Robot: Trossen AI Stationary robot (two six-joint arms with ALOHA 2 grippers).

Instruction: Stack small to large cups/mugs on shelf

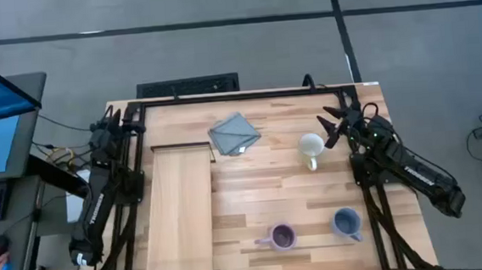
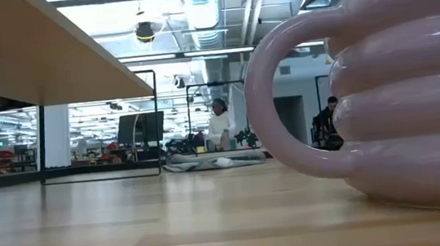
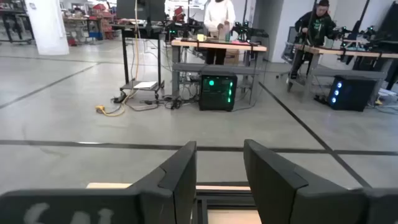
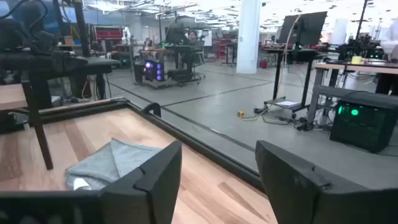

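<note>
High view: the shelf (image 1: 178, 209) lies lengthwise on the table's (image 1: 253, 185) left half, nothing on it. The white mug (image 1: 311, 147) stands at about 2 o'clock from the table's middle, the purple mug (image 1: 281, 236) at 6 o'clock, the blue mug (image 1: 347, 222) at 4 o'clock; all three stand apart on the planks. A cloth (image 1: 235, 133) lies at 12 o'clock. The right gripper (image 1: 332, 126) hovers just beside the white mug, fingers spread, empty. The left gripper (image 1: 133, 121) sits at the table's far-left corner.

Low view: the purple mug (image 2: 380, 90) fills the right side, handle to the left; the cloth (image 2: 214, 161) lies far behind.

Left wrist view: the left gripper (image 3: 219, 163) is parted, holding nothing, facing the room.

Right wrist view: the spread right gripper (image 4: 217, 163) is empty, with the cloth (image 4: 111, 163) beyond it.
</note>
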